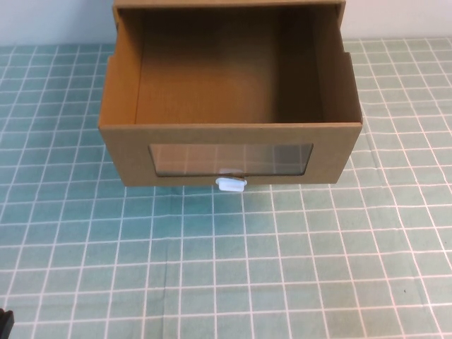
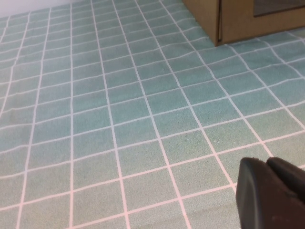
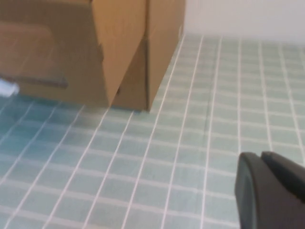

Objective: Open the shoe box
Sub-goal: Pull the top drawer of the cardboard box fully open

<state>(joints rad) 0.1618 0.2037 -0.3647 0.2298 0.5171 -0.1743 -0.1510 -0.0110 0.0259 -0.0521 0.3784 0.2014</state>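
The brown cardboard shoe box (image 1: 229,152) stands at the back middle of the table. Its drawer is pulled out toward me, and the inside shows bare from above. The drawer front has a clear window (image 1: 232,159) with a white pull tab (image 1: 231,184) under it. My left gripper (image 2: 267,163) sits low over the mat, well to the left of the box corner (image 2: 238,21), its fingers pressed together on nothing. My right gripper (image 3: 261,155) is shut and holds nothing, off to the right of the box (image 3: 124,52); the white tab (image 3: 7,88) shows far from it.
A teal mat with a white grid (image 1: 233,268) covers the table around the box. A white wall (image 1: 49,21) rises behind. A dark bit of the left arm (image 1: 4,322) shows at the near left corner.
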